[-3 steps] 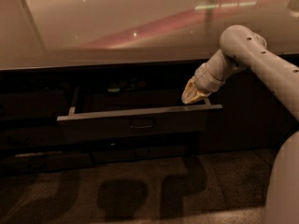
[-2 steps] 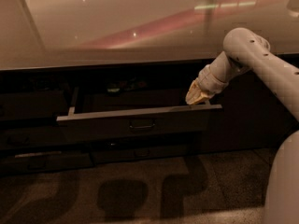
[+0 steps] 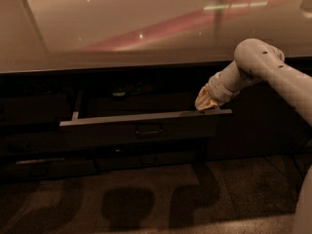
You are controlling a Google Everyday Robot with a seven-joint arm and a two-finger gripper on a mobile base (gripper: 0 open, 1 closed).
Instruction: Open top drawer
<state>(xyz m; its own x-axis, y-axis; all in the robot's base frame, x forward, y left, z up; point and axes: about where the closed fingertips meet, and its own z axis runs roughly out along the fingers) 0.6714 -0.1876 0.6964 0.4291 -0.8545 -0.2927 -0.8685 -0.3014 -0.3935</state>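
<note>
The top drawer [image 3: 146,123] is pulled out from under the counter; its dark front carries a small rectangular loop handle [image 3: 148,129] at centre, and a thin side rail [image 3: 76,106] shows on the left. My gripper [image 3: 206,103] sits at the drawer's right end, just above and behind the top edge of the front. The white arm [image 3: 263,72] reaches in from the right. The drawer's inside is dark.
A pale glossy counter top [image 3: 146,28] runs across above the drawer. Shallower dark drawer fronts [image 3: 48,167] lie below and to the left. A speckled floor [image 3: 146,199] with shadows lies in front. Part of the robot's body [image 3: 304,204] fills the right edge.
The gripper and forearm have shifted slightly to the right along the drawer's top edge. The drawer stands at about the same opening.
</note>
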